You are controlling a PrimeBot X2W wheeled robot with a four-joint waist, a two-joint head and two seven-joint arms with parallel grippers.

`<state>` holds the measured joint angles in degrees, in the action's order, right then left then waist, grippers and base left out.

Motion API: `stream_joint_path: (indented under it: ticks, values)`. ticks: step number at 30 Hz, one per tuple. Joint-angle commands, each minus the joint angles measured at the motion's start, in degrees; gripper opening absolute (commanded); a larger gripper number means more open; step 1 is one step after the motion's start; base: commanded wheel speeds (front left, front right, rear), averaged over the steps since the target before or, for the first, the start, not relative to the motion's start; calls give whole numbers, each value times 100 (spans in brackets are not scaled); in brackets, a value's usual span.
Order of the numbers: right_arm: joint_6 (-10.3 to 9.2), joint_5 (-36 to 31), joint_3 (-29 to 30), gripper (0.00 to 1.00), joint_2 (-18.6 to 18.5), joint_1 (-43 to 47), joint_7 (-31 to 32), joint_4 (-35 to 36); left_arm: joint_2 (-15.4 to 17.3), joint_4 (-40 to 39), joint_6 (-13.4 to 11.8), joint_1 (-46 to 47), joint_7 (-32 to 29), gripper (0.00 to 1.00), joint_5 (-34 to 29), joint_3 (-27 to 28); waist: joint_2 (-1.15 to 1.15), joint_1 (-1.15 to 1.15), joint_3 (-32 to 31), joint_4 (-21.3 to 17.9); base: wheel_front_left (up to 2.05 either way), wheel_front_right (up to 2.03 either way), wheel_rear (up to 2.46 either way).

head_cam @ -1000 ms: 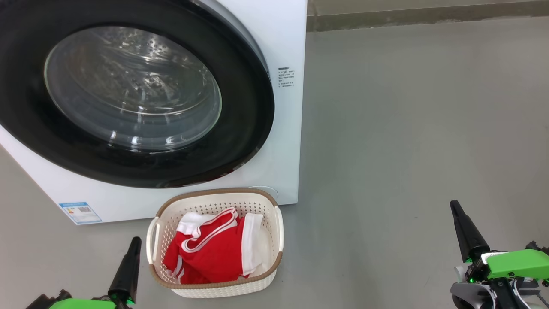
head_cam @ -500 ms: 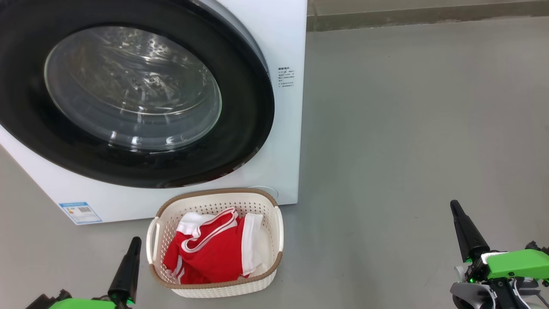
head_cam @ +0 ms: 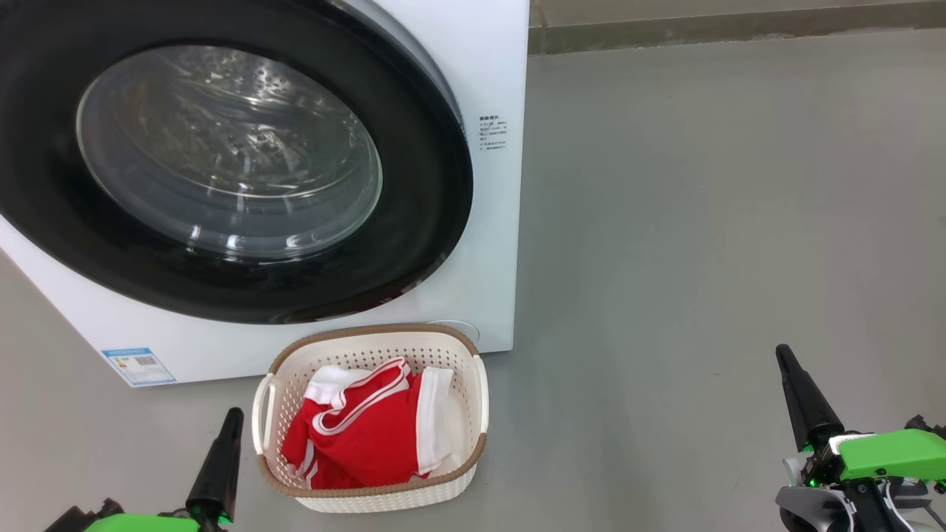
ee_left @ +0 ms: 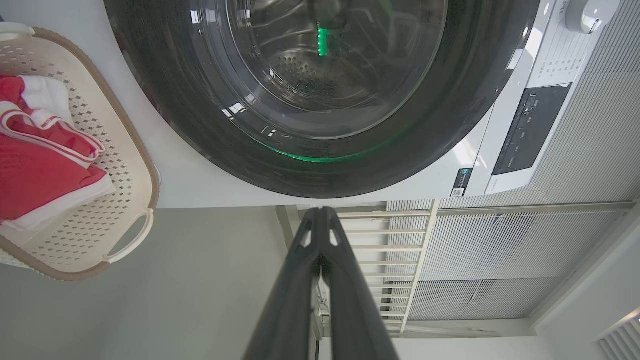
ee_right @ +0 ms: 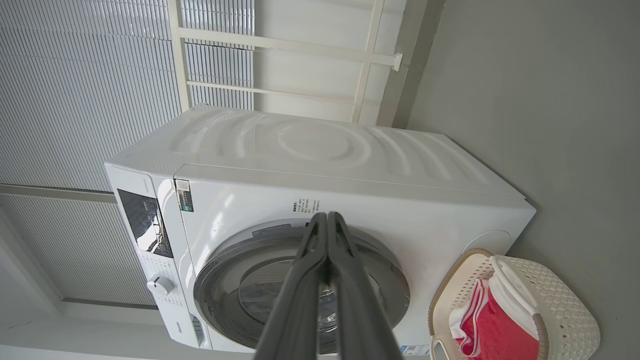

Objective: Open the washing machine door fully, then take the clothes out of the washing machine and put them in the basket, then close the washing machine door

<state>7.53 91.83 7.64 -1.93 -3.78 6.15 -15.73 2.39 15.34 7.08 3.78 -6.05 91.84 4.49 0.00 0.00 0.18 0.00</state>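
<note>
From the head view we see the washing machine door [head_cam: 229,155] shut flat against the front of the white washing machine [head_cam: 491,66], its black rim ringing the clear glass. The basket [head_cam: 369,330] stands on the grey floor [head_cam: 702,222] just in front of the machine's lower corner, and the red clothes [head_cam: 362,432] with white trim lie bunched inside it. Our left gripper [head_cam: 230,427] hangs just left of the basket, fingers pressed together and holding nothing. Our right gripper [head_cam: 786,366] is well apart on the right – also pressed together and empty.

In the left wrist view the two dark fingers meet at their tips just below the door's rim in the frame. Through the glass we see the perforated steel drum [ee_left: 310,75], with no clothes that we can make out in it. The dark control panel [ee_left: 530,130] and a round knob [ee_left: 585,12] sit to the right. The basket is at the left edge, the clothes in it.

In the right wrist view the fingers lie tight against each other, their tips over the machine's front – the door closed behind them. The basket with the clothes stands at the lower right, close to the machine.
</note>
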Motion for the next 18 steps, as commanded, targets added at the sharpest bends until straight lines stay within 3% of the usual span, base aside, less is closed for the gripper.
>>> stream_joint_path:
  ticks: [1,18]
  values:
    - [-4,33,-111,0,-95,-240,35,170,52,-131,41,240,-46,0,30,205,0,0,0,0,0,0,0]
    - [-4,33,-111,0,-95,-240,35,170,51,-131,41,241,-46,0,30,206,0,0,0,0,0,0,0]
